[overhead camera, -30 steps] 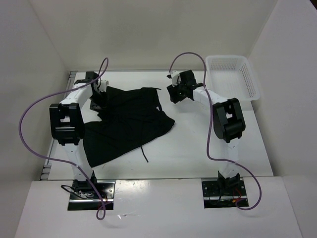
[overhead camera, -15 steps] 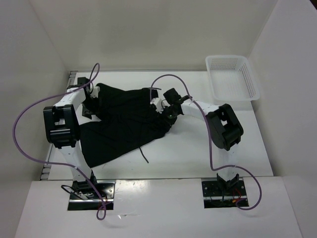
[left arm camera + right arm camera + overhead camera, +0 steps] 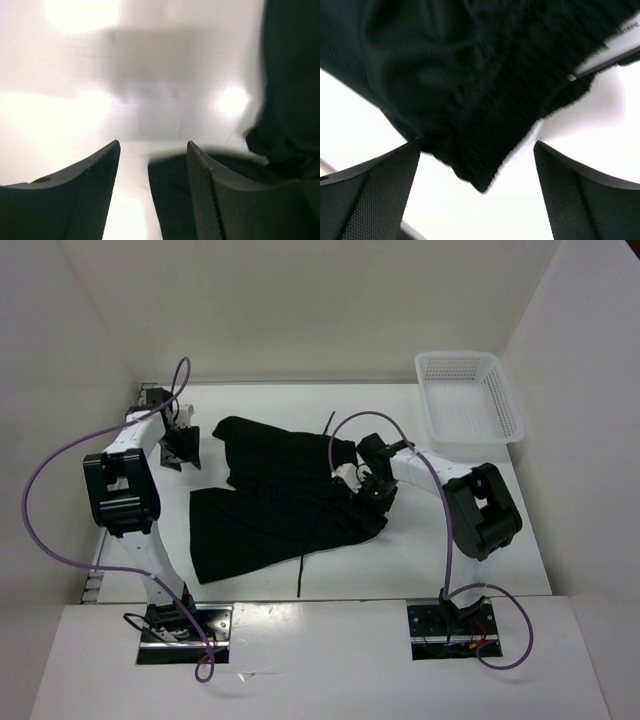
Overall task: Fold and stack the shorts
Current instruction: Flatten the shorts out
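The black shorts lie spread and rumpled on the white table, with a thin drawstring end trailing off the near edge. My left gripper is open and empty, just left of the shorts and apart from them. In the left wrist view a corner of the shorts shows partly between the gripper's fingers, and the rest lies off to the right. My right gripper is open at the shorts' right edge. In the right wrist view a corner of the fabric reaches between the spread fingers of the gripper.
A white mesh basket stands at the back right corner. White walls close in the table on the left, back and right. Purple cables loop over both arms.
The shorts have shifted right and toward the near side. My left gripper has come off the fabric and moved left. My right gripper has moved down onto the shorts' right edge.
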Robot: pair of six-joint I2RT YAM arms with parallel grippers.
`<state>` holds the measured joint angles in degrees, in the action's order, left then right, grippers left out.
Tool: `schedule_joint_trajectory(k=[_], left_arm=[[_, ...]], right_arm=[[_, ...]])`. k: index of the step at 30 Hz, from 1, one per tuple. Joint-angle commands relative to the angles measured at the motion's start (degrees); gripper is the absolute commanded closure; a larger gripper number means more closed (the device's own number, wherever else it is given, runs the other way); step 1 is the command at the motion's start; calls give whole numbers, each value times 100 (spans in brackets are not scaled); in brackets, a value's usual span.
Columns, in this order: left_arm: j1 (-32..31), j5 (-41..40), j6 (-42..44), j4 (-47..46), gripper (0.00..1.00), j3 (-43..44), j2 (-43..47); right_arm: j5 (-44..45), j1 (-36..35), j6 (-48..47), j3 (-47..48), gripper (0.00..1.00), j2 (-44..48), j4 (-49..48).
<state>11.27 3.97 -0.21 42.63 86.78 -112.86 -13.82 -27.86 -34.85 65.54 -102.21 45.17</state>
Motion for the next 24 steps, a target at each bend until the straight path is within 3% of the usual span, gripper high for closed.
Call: schedule_joint_trajectory(k=[1,3,8,11,17,24], left_arm=[[-141,333,21,-80,36,900,-428],[-265,499,21,-80,36,1365,-657],[-678,492,21,-203,30,3173,-1650],[-810,149,21,8,30,3836,-2248],[-810,-142,21,-53,29,3714,-2504],[-925,87,21,-53,29,3987,-3004]], right_arm=[[-111,385,-408,633,0,290,950],[-418,754,-269,1308,0,290,724],[-638,905,1259,2216,0,-342,-762],[-718,905,1814,2735,7,-1009,-1290],[-736,975,2105,4052,12,-2249,-1476],[-736,975,2105,4389,14,-2900,-1476]])
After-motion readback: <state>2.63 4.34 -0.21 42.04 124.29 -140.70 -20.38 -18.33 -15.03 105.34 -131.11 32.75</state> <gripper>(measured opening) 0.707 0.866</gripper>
